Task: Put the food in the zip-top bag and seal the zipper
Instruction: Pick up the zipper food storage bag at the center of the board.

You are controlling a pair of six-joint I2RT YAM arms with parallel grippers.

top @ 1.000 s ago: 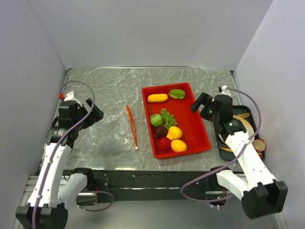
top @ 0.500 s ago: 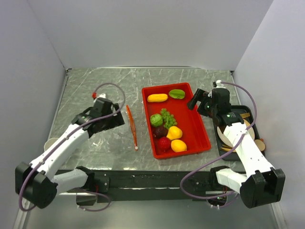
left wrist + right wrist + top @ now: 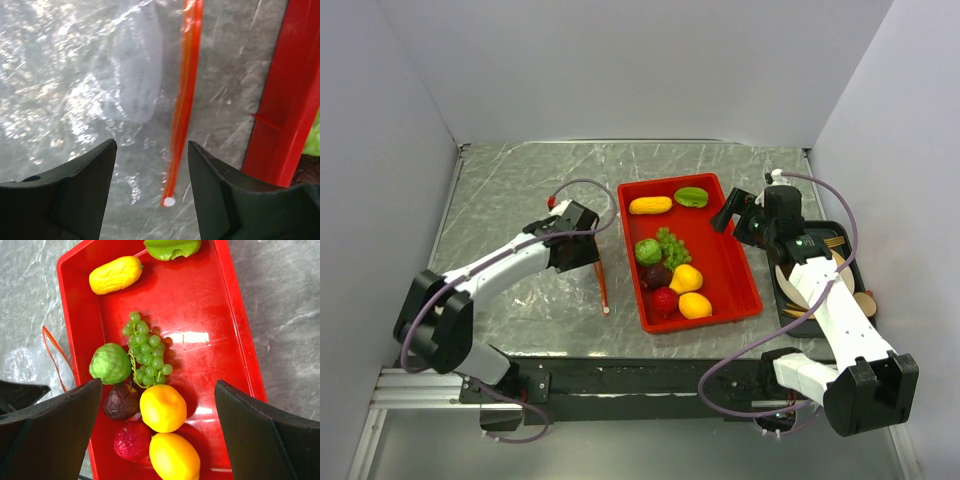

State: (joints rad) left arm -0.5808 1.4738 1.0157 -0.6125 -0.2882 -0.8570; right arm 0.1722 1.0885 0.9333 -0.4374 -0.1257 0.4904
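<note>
Grey tabletop [image 3: 520, 190]; left gripper [image 3: 151, 147] part open, empty, straddling zipper [image 3: 187, 90] of unfilled bag [image 3: 60, 75]; right gripper [image 3: 158, 385] wide open, empty, above food [image 3: 162, 407] in tray [image 3: 200, 300]. Yet to bag, seal.

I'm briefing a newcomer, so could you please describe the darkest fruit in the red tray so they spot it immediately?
Find the red tray on the marbled table and look at the fruit cluster in its near half. On the cluster's left edge, between the bumpy green fruit farther back and the bright red berry nearer, sits the dark fruit, the only dull maroon-brown piece.
</note>
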